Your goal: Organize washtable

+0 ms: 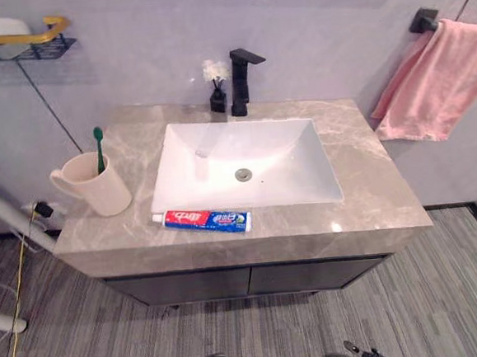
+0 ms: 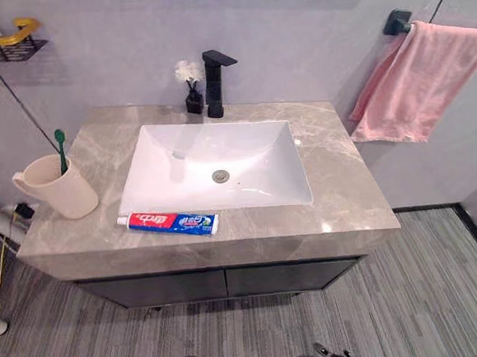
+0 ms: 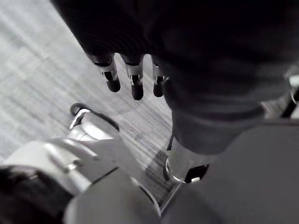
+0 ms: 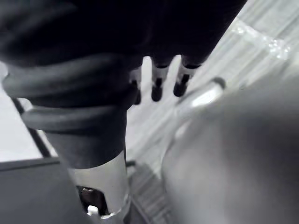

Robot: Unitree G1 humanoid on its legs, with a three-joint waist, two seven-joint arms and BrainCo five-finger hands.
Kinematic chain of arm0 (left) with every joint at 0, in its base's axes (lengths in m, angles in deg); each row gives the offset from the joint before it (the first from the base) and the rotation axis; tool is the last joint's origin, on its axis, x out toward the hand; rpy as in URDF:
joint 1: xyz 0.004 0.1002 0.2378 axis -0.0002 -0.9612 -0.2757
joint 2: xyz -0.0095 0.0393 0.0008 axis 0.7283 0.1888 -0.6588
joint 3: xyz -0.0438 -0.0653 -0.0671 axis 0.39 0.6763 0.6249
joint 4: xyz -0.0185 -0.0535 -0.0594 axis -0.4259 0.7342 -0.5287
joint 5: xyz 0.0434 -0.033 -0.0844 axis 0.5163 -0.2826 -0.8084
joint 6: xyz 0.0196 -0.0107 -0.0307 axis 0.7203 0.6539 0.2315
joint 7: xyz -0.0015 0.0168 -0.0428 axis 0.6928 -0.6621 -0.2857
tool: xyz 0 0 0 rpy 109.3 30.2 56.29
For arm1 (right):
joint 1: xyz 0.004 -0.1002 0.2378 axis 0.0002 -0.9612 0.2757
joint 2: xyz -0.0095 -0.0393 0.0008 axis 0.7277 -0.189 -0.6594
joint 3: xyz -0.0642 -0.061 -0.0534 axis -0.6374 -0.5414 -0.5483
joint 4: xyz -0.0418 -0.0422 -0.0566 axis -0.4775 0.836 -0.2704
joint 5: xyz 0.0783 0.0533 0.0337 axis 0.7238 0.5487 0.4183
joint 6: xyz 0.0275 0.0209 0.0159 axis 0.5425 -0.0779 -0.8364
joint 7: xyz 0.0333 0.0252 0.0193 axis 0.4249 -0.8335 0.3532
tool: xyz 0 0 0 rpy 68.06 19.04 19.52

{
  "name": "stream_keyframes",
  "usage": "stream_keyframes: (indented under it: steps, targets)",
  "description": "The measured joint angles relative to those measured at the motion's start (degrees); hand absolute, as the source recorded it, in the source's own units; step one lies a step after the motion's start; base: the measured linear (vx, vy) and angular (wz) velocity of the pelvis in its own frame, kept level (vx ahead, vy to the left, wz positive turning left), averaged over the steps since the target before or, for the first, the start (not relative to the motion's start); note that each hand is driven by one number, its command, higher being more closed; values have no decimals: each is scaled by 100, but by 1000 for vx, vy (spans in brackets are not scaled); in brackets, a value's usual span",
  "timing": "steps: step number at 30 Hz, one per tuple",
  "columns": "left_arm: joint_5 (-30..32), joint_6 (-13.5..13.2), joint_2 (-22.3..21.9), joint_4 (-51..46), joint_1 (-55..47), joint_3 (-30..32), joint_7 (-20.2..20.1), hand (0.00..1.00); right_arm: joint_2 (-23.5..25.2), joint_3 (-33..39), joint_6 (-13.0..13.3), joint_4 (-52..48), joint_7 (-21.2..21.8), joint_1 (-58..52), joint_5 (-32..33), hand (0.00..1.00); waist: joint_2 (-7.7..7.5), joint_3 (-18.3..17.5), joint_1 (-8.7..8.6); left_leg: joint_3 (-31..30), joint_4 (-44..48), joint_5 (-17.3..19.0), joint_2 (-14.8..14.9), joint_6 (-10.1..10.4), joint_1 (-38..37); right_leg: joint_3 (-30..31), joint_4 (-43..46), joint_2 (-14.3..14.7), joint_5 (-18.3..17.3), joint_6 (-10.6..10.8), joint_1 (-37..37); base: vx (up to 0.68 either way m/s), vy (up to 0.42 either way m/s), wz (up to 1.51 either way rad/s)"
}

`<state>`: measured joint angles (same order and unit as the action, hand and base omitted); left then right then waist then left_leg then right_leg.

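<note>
Item: toothpaste tube (image 1: 201,221), red, white and blue, lying flat on the marble bench (image 1: 373,209) along the front lip of the white sink (image 1: 245,157), well apart from both sets of fingers. Judged light, soft-walled and a little slick; best pinched across the fuller middle, not at the cap end. Item: beige cup (image 1: 94,186) with a green toothbrush (image 1: 99,148) upright inside, equally far from the fingers. Judged rigid, light and easily tipped; take it round the body or by the handle. Left hand (image 3: 135,79): fingers straight and relaxed, pointing at the floor (image 3: 37,70), holding nothing. Right hand (image 4: 159,83): likewise released and empty. Fixtures: black tap (image 1: 241,81); pink towel (image 1: 433,80) on a wall rail.
</note>
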<state>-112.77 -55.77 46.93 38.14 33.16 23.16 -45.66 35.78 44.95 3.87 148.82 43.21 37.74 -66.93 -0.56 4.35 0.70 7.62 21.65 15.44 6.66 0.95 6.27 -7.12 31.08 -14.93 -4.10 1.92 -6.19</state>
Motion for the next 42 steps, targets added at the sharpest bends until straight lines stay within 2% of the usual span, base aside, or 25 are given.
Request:
stream_keyframes:
  steps: [2, 3, 4, 5, 7, 8, 9, 10, 12, 16, 19, 21, 24, 25, 26, 28, 30, 31, 33, 35, 39, 41, 42]
  targets:
    - [175, 3, 18, -28, -40, 17, -1, 0, -16, 6, 0, 19, 15, -212, 0, 0, 51, -41, 2, 30, -386, -187, -208, -74, -289, -621, 128, 288, -657, 10, 109, 132, 69, -1]
    - [179, 14, 11, -20, -40, 23, -1, 0, -32, 9, -2, 46, 15, -239, -5, 0, 69, -40, -1, 34, -426, -210, -217, -80, -316, -697, 2, 408, -791, 43, 153, 142, -4, -4]
    - [182, 17, -16, -8, -32, 75, -1, 0, -48, 2, -11, 54, 15, -246, -22, 0, 45, -57, 0, 57, -472, -231, -206, -54, -354, -801, -487, 715, -932, 112, 293, 85, -63, -23]
    - [253, 17, -35, 31, -30, 131, -2, 0, -50, 7, -6, 80, 20, -244, -75, 0, -36, -86, 35, 88, -515, -247, -292, -27, -432, -1014, -1106, 796, -939, 137, 637, 79, -69, -28]
    - [383, 32, -178, 94, -54, 197, -28, 0, -56, 7, -3, 112, 23, -223, -178, 0, -24, -93, 19, 64, -604, -292, -319, 47, -541, -1026, -1644, 858, -928, 126, 964, 60, -71, -12]
    - [453, 58, -252, 136, -70, 301, -100, 0, -53, 3, -15, 115, 26, -228, -240, 0, -71, -72, 27, 42, -738, -345, -320, 94, -652, -991, -1899, 892, -905, 98, 1133, 31, -78, 9]
    - [504, 54, -286, 134, -83, 294, -122, 0, -60, 1, -18, 114, 26, -208, -248, 0, -19, -101, 38, 16, -823, -468, -318, 117, -698, -996, -2071, 909, -798, 77, 1202, -3, -68, 4]
    - [504, 51, -306, 131, -102, 294, -126, 0, -85, -2, -17, 114, 27, -208, -254, 0, -41, -116, 65, 8, -894, -561, -323, 157, -683, -989, -2179, 930, -718, 46, 1200, -38, -43, 1]
    - [486, 42, -378, 125, -88, 300, -117, 0, -169, -178, -7, 108, 22, -30, -305, 0, 24, -89, 174, -39, -978, -703, -309, 205, -566, -968, -2335, 983, -579, 17, 1190, -41, -55, -1]
    - [458, -5, -429, 120, -88, 391, -112, 0, -278, -645, -4, 72, 21, 193, -411, 0, 37, -81, 253, -315, -1216, -890, -313, 235, -511, -1164, -2425, 1022, -445, -7, 1130, -65, -7, 26]
    - [338, -3, -469, 20, -115, 595, -103, 0, -294, -681, 17, -34, 28, 410, -488, 0, -5, -58, 334, -320, -1411, -1093, -309, 172, -400, -1254, -2426, 933, -344, 0, 958, -117, 31, 12]
    - [306, -3, -474, 20, -117, 757, -104, 0, -299, -681, 28, -74, 26, 408, -578, 0, -30, -23, 321, -280, -1275, -1011, -323, 89, -331, -1381, -2419, 817, -341, 2, 897, -175, 106, 26]
    - [279, -1, -422, 14, -129, 792, -101, 0, -358, -884, 7, -58, 32, 321, -815, 0, -130, 39, 232, -179, -661, -936, -78, 94, -174, -1625, -2428, 509, -268, 109, 909, -109, 205, 47]
    - [282, 7, -434, 22, -147, 789, -95, 0, -393, -892, -7, -55, 37, 265, -919, 0, -80, 62, 142, -160, -739, -905, 107, 188, -172, -1691, -2436, 458, -258, 149, 913, -54, 323, 45]
    - [282, 9, -484, 22, -161, 789, -91, 0, -465, -889, -16, -54, 38, 228, -934, 0, 16, 71, 138, -235, -935, -768, 204, 421, -222, -1727, -2426, 459, -209, 236, 905, -7, 384, 39]
    - [307, 8, -390, 13, -123, 764, -86, 0, -347, -887, -48, 63, 86, 169, -1082, 0, -70, 155, 150, -281, -1013, -786, -61, 360, -280, -1701, -2428, 295, -118, 347, 951, 30, 336, 17]
    - [387, 37, -267, 16, -132, 720, -82, 0, -273, -887, -90, 166, 157, 107, -1150, 0, -275, 141, 145, -355, -956, -756, -365, 278, -341, -1683, -2415, 19, -11, 534, 1066, 20, 238, 23]
    - [400, 59, -247, 14, -126, 709, -81, 0, -293, -880, -93, 164, 159, 37, -1172, 0, -296, 128, 136, -387, -980, -758, -474, 209, -429, -1661, -2414, -69, 32, 561, 1146, 4, 261, 27]
    - [412, 64, -231, 13, -126, 557, -81, 0, -324, -865, -92, 163, 159, -9, -1232, 0, -261, 124, 53, -409, -1136, -802, -607, 123, -675, -1631, -2397, -192, 174, 626, 1314, -26, 162, 16]
    - [460, 64, -216, 19, -133, 234, -89, 0, -303, -861, -92, 105, 170, -66, -1231, 0, -122, 87, -10, -400, -1378, -819, -647, 97, -892, -1582, -2221, -264, 371, 700, 1310, -87, 93, -9]
    - [625, 48, -109, 21, -50, -261, -96, 0, -312, -758, -71, 18, 131, -123, -1082, 0, -84, 52, -15, -218, -1347, -805, -747, 52, -753, -1316, -1988, -424, 391, 723, 967, -83, 86, -22]
    - [730, 56, -67, 28, -19, -467, -96, 0, -321, -766, -67, -99, 133, -124, -955, 0, -36, 35, -64, -72, -1317, -787, -697, -29, -426, -1109, -2026, -317, 632, 489, 569, -105, 67, -43]
    - [768, 59, -63, 37, -23, -492, -97, 0, -322, -778, -62, -131, 137, -126, -900, 0, -11, 24, -89, 0, -1354, -807, -604, -113, -351, -997, -2143, -189, 848, 491, 469, -87, 47, -39]
